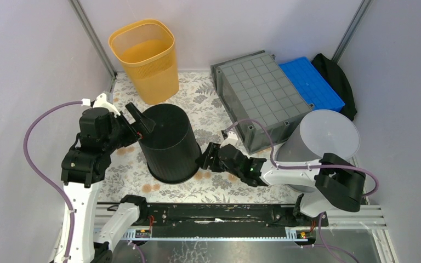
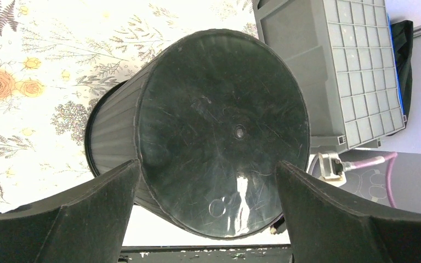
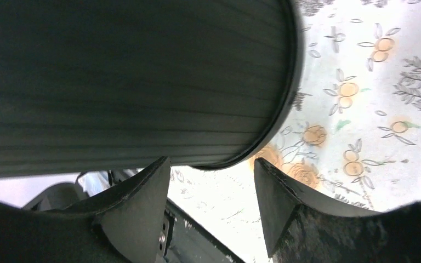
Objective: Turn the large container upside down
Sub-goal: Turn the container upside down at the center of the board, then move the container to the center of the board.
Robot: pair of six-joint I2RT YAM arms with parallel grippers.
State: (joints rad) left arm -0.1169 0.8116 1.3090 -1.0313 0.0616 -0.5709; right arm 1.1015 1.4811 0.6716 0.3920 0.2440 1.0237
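Note:
A dark-grey rectangular crate is at the back right, lying with its square-gridded underside up and tilted toward the camera. In the left wrist view the crate shows at the upper right. Neither gripper touches it. The large container is a black ribbed bucket (image 1: 170,142) that stands mouth-down in the middle. My left gripper (image 1: 142,123) is open at the bucket's upper left edge, and the bucket's round base (image 2: 219,137) fills the space beyond my left gripper (image 2: 207,162). My right gripper (image 1: 205,158) is open and empty beside the bucket's lower rim (image 3: 285,109); in its own view my right gripper (image 3: 211,160) sits just short of that rim.
A yellow basket (image 1: 145,57) stands at the back left. A blue ribbed tray (image 1: 312,82) and a black cloth (image 1: 337,82) lie behind the crate. A light-grey bucket (image 1: 323,137) stands behind the right arm. A black rail (image 1: 208,213) runs along the near edge.

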